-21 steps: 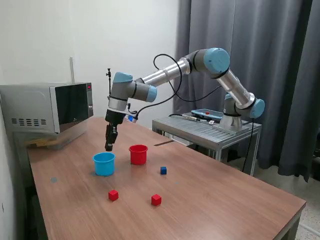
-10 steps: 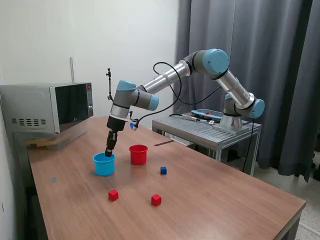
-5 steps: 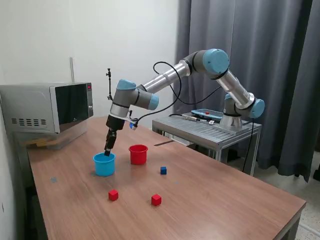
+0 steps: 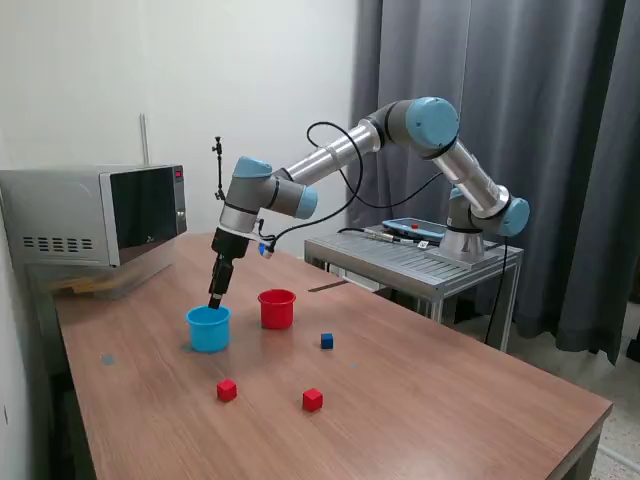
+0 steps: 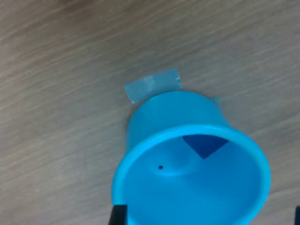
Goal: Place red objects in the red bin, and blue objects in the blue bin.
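The light blue cup (image 4: 208,330) stands on the table, and a dark blue cube (image 5: 204,144) lies inside it in the wrist view. My gripper (image 4: 213,299) hangs just above the cup's far rim. In the wrist view my gripper (image 5: 207,219) is open and empty, with one fingertip (image 5: 117,215) showing at the cup's (image 5: 140,126) edge. The red cup (image 4: 277,309) stands just to the exterior view's right of the blue cup. A second dark blue cube (image 4: 326,341) lies further right of the red cup. Two red cubes (image 4: 227,390) (image 4: 313,400) lie nearer the table's front.
A microwave (image 4: 95,215) stands at the back on the exterior view's left. A metal cart (image 4: 420,260) holding the arm's base stands behind the table. A strip of tape (image 5: 152,86) sticks to the wood by the blue cup.
My gripper came down over the blue cup's rim, then rose slightly. The cubes on the table and both cups have not moved.
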Robot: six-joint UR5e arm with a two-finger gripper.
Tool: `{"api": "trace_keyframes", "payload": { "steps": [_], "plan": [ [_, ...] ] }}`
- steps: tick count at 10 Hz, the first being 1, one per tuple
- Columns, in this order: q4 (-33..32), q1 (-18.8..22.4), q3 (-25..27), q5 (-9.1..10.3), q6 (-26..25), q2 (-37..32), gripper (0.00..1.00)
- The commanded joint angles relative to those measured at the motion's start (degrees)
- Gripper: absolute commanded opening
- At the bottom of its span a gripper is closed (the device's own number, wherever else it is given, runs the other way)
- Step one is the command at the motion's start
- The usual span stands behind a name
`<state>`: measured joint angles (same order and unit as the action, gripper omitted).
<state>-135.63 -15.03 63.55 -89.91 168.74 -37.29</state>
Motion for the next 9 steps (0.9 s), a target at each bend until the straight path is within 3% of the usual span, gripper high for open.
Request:
{"api": "trace_keyframes", "payload": {
  "steps": [1, 4, 8, 9],
  "plan": [
    [0.80, 0.00, -0.01, -0.18, 0.36, -0.84, 1.00],
    [7.73, 0.00, 0.61, 0.17, 0.54, -4.36, 1.00],
    [8.36, 0.35, 0.70, 0.17, 0.62, -6.65, 1.00],
    [11.58, 0.44, 0.70, 0.17, 0.54, -7.44, 1.00]
  ]
}}
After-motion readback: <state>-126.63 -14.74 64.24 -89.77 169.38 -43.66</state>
